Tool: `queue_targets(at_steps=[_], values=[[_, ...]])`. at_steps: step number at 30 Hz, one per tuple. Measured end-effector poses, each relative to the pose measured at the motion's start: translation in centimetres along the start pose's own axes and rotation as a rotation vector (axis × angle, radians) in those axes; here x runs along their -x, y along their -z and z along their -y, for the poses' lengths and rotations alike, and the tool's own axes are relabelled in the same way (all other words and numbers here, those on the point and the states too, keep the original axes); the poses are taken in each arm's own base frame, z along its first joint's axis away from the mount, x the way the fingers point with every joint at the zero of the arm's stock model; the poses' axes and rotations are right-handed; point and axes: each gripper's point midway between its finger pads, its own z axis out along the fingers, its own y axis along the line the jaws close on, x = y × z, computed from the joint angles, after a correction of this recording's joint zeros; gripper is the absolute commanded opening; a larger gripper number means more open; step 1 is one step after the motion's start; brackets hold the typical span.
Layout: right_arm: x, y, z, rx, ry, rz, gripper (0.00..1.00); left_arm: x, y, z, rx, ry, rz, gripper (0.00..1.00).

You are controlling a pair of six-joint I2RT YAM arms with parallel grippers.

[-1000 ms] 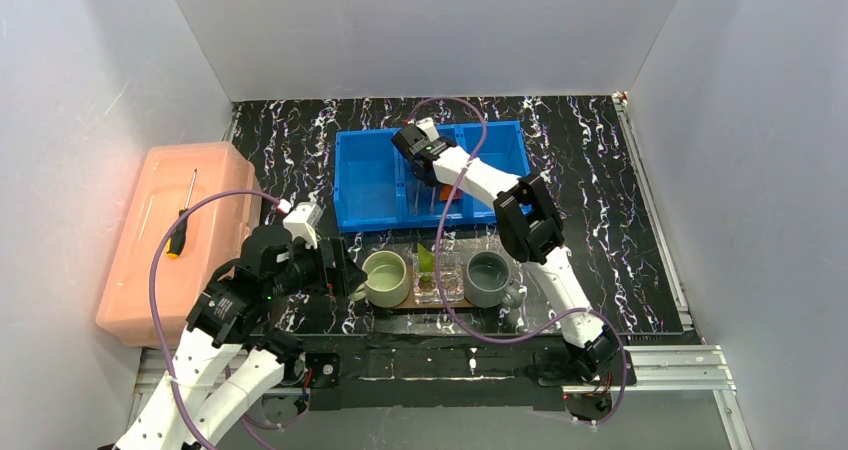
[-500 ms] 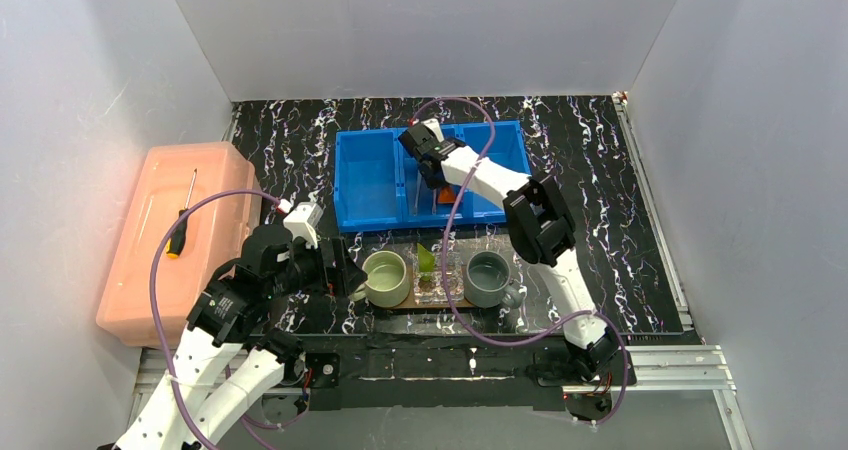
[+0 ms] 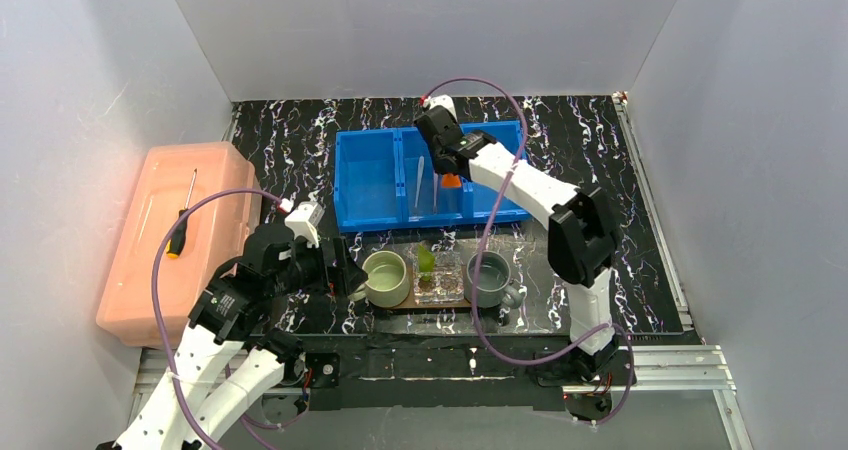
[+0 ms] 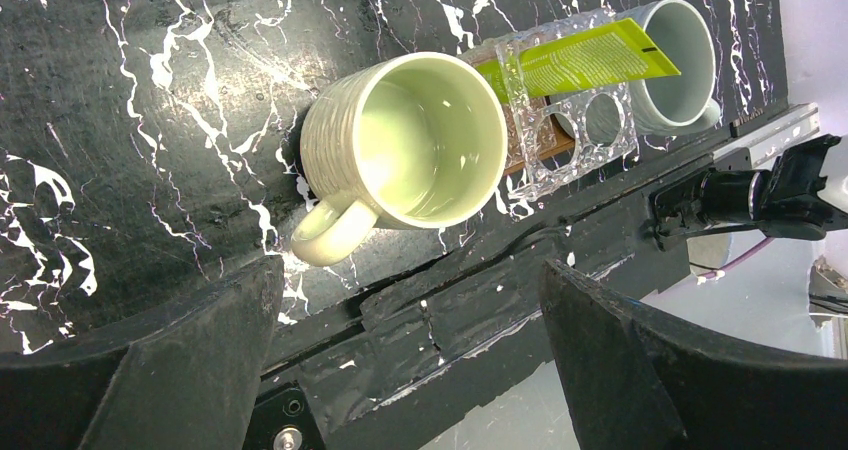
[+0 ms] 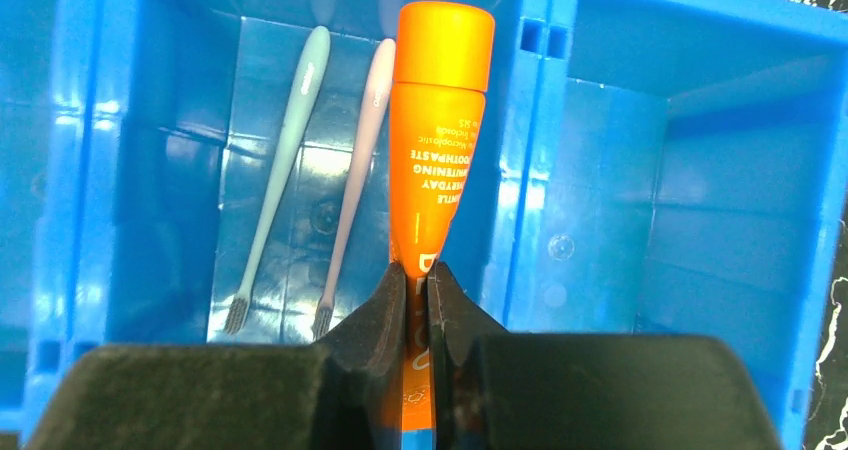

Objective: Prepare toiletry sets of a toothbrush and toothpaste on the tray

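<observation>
My right gripper (image 5: 420, 275) is shut on the flat end of an orange toothpaste tube (image 5: 440, 120), cap pointing away. It hangs over the middle compartment of the blue bin (image 5: 535, 170). Two pale toothbrushes (image 5: 285, 160) (image 5: 352, 170) lie side by side in that compartment. From above, the right gripper (image 3: 443, 165) holds the orange tube (image 3: 451, 181) beside the toothbrushes (image 3: 419, 182). A lime-green tube (image 4: 575, 55) leans in the clear holder (image 4: 560, 120) on the brown tray (image 3: 440, 303). My left gripper (image 4: 405, 280) stands open and holds nothing, near the green mug (image 4: 405, 135).
A grey mug (image 3: 489, 277) and the green mug (image 3: 385, 277) stand on the tray, on either side of the holder. A pink lidded box (image 3: 175, 235) with a screwdriver (image 3: 182, 220) on it sits at the left. White walls enclose the table.
My right gripper has closed on the orange tube and drawn straight up over the bin, uncovering the toothbrushes. The left arm has not moved.
</observation>
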Motion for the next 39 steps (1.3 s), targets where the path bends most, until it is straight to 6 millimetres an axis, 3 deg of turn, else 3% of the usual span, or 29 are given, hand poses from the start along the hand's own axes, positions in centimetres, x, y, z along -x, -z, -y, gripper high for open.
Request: queue_targets(at_steps=[5, 11, 23, 27, 39], values=[[1.4, 3.1, 0.3, 0.065, -0.005, 0.067, 0.01, 0.0, -0.1, 0.0, 0.003, 0.001, -0.006, 0.98], [1.0, 6.9, 0.0, 0.197, 0.025, 0.102, 0.01, -0.1, -0.2, -0.1, 0.006, 0.003, -0.013, 0.98], [1.0, 18.5, -1.4, 0.49, 0.121, 0.286, 0.01, -0.4, -0.8, 0.0, 0.007, 0.016, -0.052, 0.98], [-0.1, 21.3, -2.2, 0.579, 0.174, 0.326, 0.01, 0.3, -0.4, 1.3, -0.032, 0.045, -0.059, 0.98], [-4.9, 26.4, -4.4, 0.785, 0.37, 0.377, 0.01, 4.2, 2.3, 6.9, -0.21, 0.188, -0.032, 0.98]])
